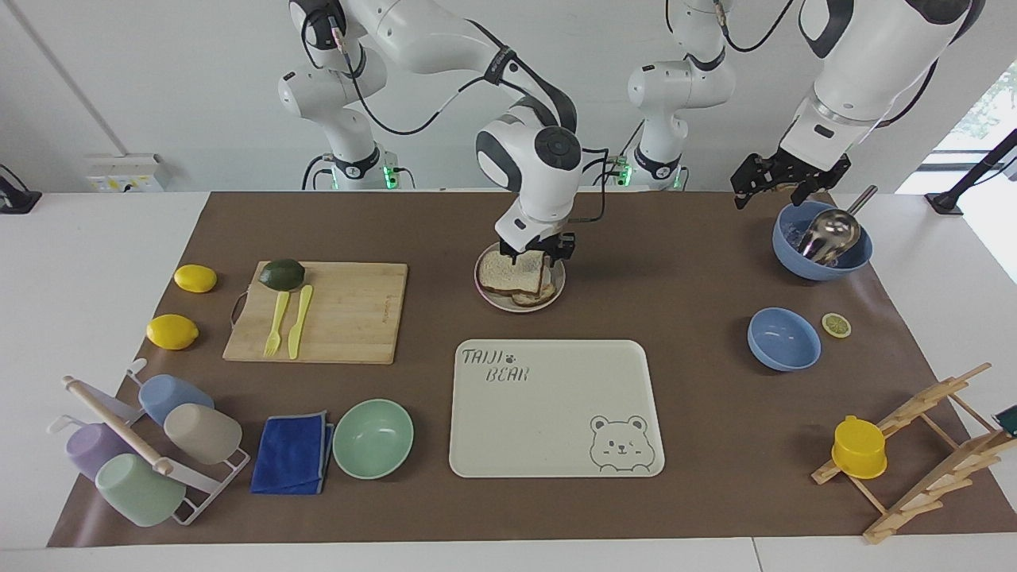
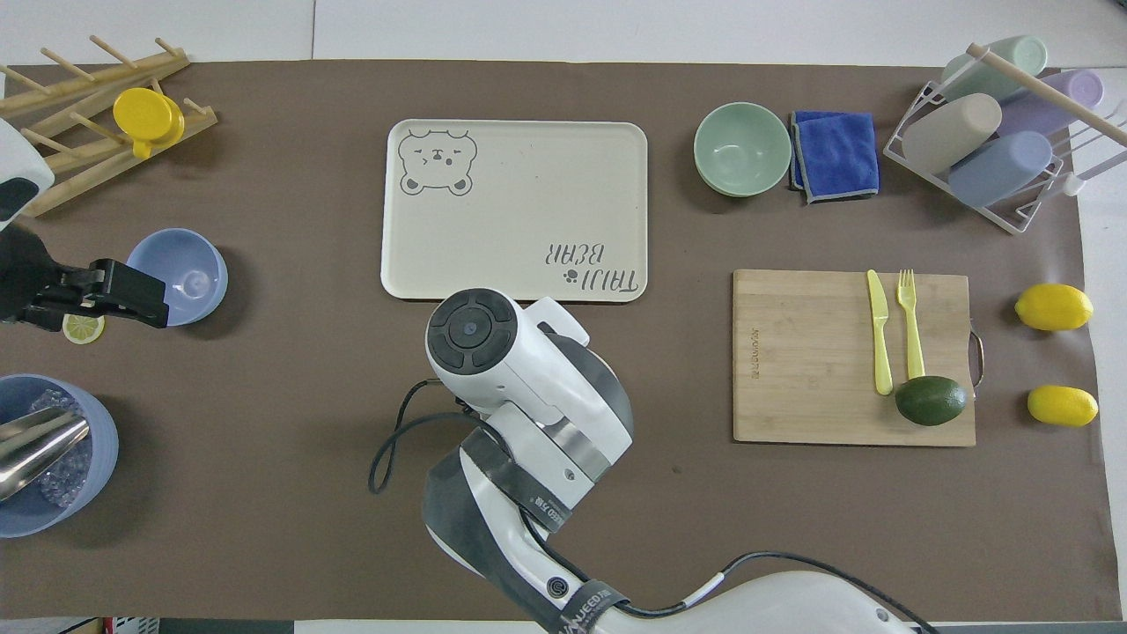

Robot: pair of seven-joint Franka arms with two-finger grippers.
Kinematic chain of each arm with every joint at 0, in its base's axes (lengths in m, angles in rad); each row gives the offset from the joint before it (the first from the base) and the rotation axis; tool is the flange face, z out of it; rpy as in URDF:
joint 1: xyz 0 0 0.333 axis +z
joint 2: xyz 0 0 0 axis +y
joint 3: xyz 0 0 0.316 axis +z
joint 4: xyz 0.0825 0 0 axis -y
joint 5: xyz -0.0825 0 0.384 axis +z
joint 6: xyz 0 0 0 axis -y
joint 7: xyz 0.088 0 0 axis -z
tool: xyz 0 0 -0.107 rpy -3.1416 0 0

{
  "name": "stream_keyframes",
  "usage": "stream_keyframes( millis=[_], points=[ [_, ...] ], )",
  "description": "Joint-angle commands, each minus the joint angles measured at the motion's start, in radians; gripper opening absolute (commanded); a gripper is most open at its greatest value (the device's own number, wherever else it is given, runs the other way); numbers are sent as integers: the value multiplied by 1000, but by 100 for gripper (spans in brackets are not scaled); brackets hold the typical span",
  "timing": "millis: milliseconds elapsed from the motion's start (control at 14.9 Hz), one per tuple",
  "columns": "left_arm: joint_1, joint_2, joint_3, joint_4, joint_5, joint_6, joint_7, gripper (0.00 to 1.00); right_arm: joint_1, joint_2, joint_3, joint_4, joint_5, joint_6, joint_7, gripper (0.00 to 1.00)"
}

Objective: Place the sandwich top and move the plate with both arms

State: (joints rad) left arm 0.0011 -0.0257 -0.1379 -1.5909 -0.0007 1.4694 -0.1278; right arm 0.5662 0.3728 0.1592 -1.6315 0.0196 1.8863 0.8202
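Observation:
The plate [image 1: 556, 295] sits on the brown mat, nearer to the robots than the bear tray. The sandwich top [image 1: 512, 272] lies flat on it, over the egg toast [image 1: 534, 299], whose edge peeks out. My right gripper [image 1: 536, 253] is low over the edge of the slice nearest the robots, fingers open and spread astride it. In the overhead view the right arm [image 2: 519, 379] hides the plate and the bread. My left gripper [image 1: 769, 195] waits open in the air beside the small blue bowl; it also shows in the overhead view [image 2: 163, 299].
The bear tray [image 1: 556, 409] lies just farther from the robots than the plate. A cutting board [image 1: 334, 314] with avocado, knife and fork is toward the right arm's end. A blue bowl with a ladle [image 1: 822, 238], a small blue bowl [image 1: 783, 340] and a lemon slice [image 1: 836, 325] are toward the left arm's end.

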Motion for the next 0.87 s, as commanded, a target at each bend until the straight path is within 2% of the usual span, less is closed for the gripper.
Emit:
stream_keyframes(
  millis=[0,134,269,403,538,672,806],
  points=[
    [-24,-77,-9,-148,-16,130,-84,100,-126,-107,10,-24,11,-42,-59,100],
    [-78,-95,-9,-211,-24,160,-98,100,-213,-173,10,-13,10,-107,-151,100],
    [-116,-80,-8,-239,-80,173,-107,100,-284,-244,8,-8,11,-165,-231,100],
    [-139,-83,-9,-335,-140,282,-111,100,-353,-310,5,-5,10,-229,-289,100],
    [-225,-71,-8,-443,-150,394,-108,100,-426,-360,-13,8,3,-323,-384,100],
    [-277,-22,-9,-507,-168,489,-107,100,-463,-344,-15,80,-62,-426,-441,100],
    [-321,33,-8,-553,-217,602,-111,100,-524,-347,-14,79,-75,-440,-502,100]
  ],
)
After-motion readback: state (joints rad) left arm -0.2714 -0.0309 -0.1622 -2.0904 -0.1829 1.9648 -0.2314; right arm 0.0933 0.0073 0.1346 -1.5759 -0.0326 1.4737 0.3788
